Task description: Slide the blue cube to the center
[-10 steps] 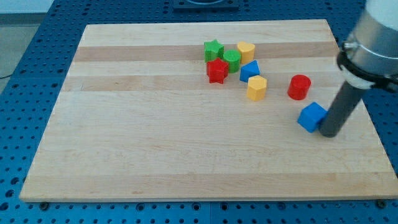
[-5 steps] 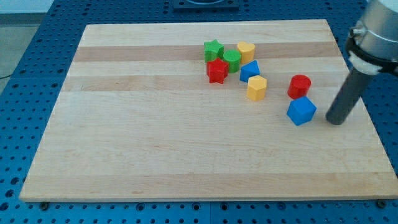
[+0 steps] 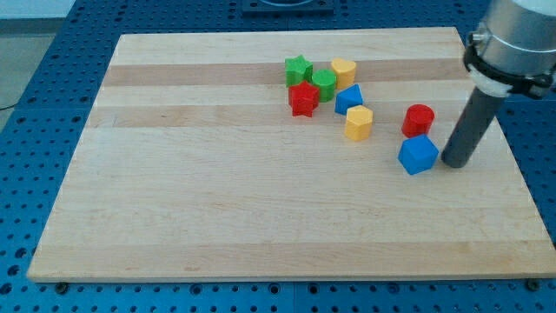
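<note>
The blue cube lies on the wooden board at the view's right, just below the red cylinder and close to it. My tip stands on the board just right of the blue cube, a small gap from its right face. The dark rod rises up and to the right from there.
A cluster sits at the top middle: a green star, a green cylinder, a red star, a yellow block, a second blue block and a yellow hexagon-like block. The board's right edge lies right of the tip.
The blue cube has slid left and up to just below the red cylinder. My tip drew up and right, then came back left beside the cube.
</note>
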`<state>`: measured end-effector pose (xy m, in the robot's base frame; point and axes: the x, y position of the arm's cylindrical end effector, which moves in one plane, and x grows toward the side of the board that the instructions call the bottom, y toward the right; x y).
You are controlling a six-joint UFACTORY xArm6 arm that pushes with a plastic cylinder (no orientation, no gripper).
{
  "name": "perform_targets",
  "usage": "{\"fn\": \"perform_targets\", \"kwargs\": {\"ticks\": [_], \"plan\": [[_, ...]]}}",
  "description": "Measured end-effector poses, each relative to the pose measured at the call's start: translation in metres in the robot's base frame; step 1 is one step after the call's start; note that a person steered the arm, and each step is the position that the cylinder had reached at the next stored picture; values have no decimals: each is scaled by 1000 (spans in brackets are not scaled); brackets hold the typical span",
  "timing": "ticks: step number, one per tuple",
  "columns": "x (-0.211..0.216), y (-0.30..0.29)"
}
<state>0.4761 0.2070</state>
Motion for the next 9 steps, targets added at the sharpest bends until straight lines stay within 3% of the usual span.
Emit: {"fn": "perform_targets", "kwargs": {"ticks": [4, 9], "plan": [[-3, -43], [3, -138]]}}
